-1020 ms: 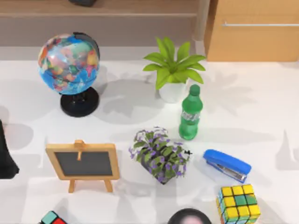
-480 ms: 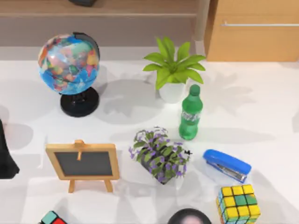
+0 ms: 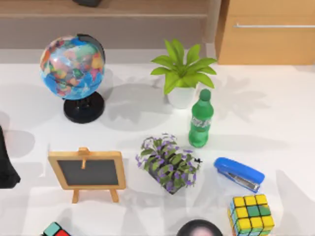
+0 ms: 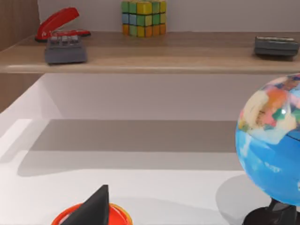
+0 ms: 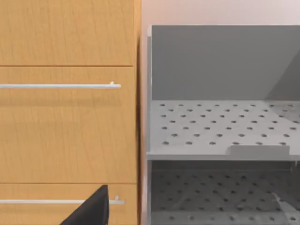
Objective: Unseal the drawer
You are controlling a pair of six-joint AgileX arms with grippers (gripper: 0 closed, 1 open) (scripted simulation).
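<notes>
Top view: white table (image 3: 275,123) carrying one globe (image 3: 73,66) on a black stand at left, one green potted plant (image 3: 182,73) near the back centre, one green bottle (image 3: 200,119) upright just in front of it, one purple-flowered plant (image 3: 168,162) mid-table, one small chalkboard easel (image 3: 87,172) to its left, one blue stapler (image 3: 239,173) to its right, one yellow-topped puzzle cube (image 3: 251,214) at front right, corner of a second cube (image 3: 54,230) at the front edge left. Drawer (image 3: 268,32) at back right, tan front flush and shut, one silver bar handle (image 3: 273,25) across it. Left arm a dark shape at the table's left edge (image 3: 7,164). Left wrist view: one dark finger (image 4: 91,208) of the left pincer low in the picture, over a red-orange round thing (image 4: 117,214); spread of fingers cannot tell. Shelf (image 4: 154,54) behind with one red stapler (image 4: 58,23), one multicoloured cube (image 4: 143,18), two grey devices. Right wrist view: two handled tan fronts stacked, two silver bars, beside one grey perforated rack (image 5: 220,140); one dark finger (image 5: 91,208) of the right pincer, clear of both handles, spread cannot tell.
</notes>
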